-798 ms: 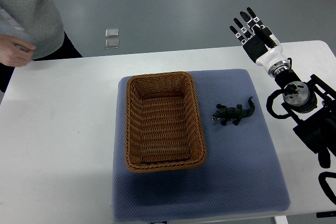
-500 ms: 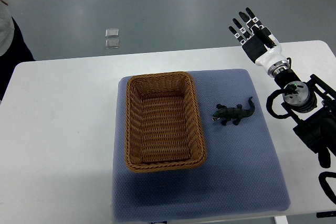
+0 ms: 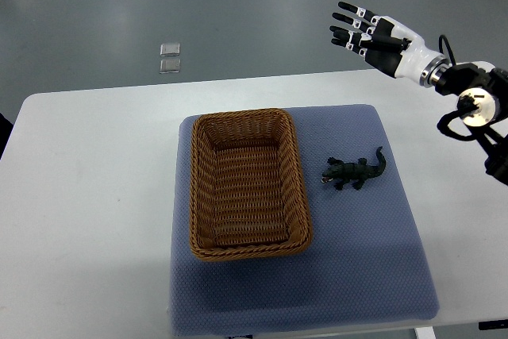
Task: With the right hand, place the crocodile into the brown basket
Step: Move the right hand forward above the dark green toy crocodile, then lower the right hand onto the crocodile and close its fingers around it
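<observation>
**One crocodile, one basket, robot hand empty**

One green toy crocodile (image 3: pixel 355 172) lies on the blue mat (image 3: pixel 357 263), just right of the single brown wicker basket (image 3: pixel 191 196) and not touching it. Both sit on the white worktop (image 3: pixel 87 220). Neither has moved since the earlier frame. The right robot hand (image 3: pixel 373 33) has swung so its fingers point toward the picture's left, beyond the worktop's far edge. Its fingers are spread apart, holding and touching nothing.
</observation>
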{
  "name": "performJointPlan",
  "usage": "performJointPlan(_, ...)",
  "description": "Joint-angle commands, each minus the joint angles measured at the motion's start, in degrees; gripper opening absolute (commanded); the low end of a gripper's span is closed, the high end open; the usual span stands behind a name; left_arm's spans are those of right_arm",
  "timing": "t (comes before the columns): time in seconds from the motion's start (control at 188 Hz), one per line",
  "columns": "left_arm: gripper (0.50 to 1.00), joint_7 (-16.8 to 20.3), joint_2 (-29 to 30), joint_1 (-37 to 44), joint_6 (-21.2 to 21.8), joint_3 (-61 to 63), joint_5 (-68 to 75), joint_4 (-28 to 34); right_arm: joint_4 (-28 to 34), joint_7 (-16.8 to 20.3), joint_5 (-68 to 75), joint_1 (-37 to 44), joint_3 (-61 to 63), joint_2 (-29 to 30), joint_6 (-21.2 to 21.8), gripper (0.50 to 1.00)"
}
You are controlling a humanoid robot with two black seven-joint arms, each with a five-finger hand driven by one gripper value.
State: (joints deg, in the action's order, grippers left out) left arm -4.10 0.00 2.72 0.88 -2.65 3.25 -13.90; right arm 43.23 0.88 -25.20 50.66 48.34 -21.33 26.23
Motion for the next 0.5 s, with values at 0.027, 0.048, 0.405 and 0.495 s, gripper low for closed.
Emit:
performJointPlan(0.027, 1.0, -0.03, 0.0, -0.08, -0.09, 0.02, 0.0, -0.16, 5.37, 2.64, -12.59, 8.49, -11.69, -6.97, 3.3, 0.928)
performJointPlan(0.048, 1.0, -0.03, 0.0, -0.08, -0.18, 0.1, 0.09, -0.16, 5.99, 2.9, -14.35, 10.34, -13.97, -7.68, 4.0, 0.928)
performJointPlan(0.405, 1.0, -0.03, 0.0, -0.17, -0.18, 0.1, 0.0, -0.42, 16.09, 8.7, -20.94, 29.5, -42.27, -9.96, 8.77, 0.928)
performJointPlan(0.495, 1.0, -0.03, 0.0, -0.17, -0.18, 0.02, 0.09, -0.51, 21.01, 9.05, -24.45, 29.94, -45.96, -11.19, 8.77, 0.928)
